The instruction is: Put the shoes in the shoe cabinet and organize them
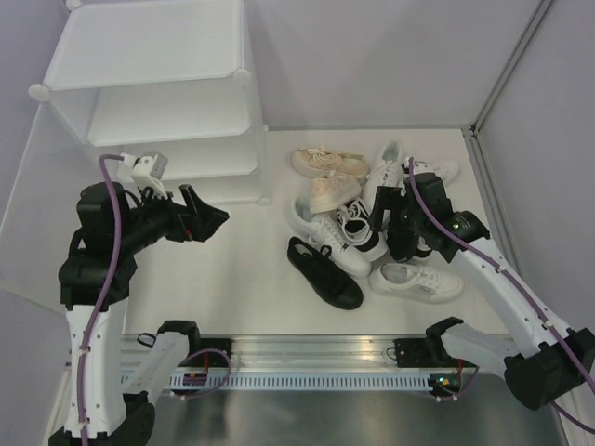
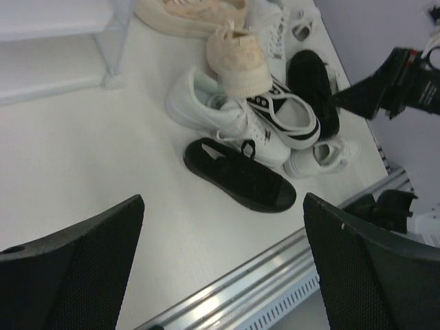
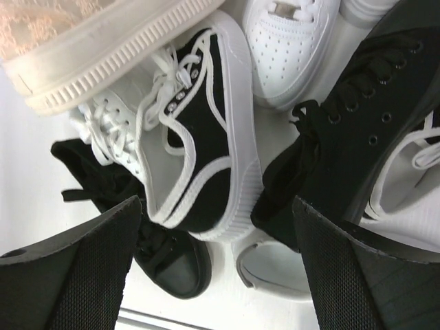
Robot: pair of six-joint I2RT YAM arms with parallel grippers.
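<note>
Cabinet [image 1: 158, 84]: one, standing far left on bench [image 1: 232, 269], its shelves showing no shoes.
Shoes [image 1: 321, 237]: lying heaped right of cabinet; two beige, two black, roughly four white, one or two black-and-white.
Right fingers [image 3: 75, 268]: hanging wide open, empty, over black-and-white shoe [image 3: 199, 137]; should be pinching its heel collar, avoiding laces.
Left fingers [image 2: 82, 261]: gaping, empty, beside cabinet.

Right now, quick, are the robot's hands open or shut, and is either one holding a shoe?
Left gripper: open, holding nothing.
Right gripper: open, empty, over the black-and-white sneaker.
</note>
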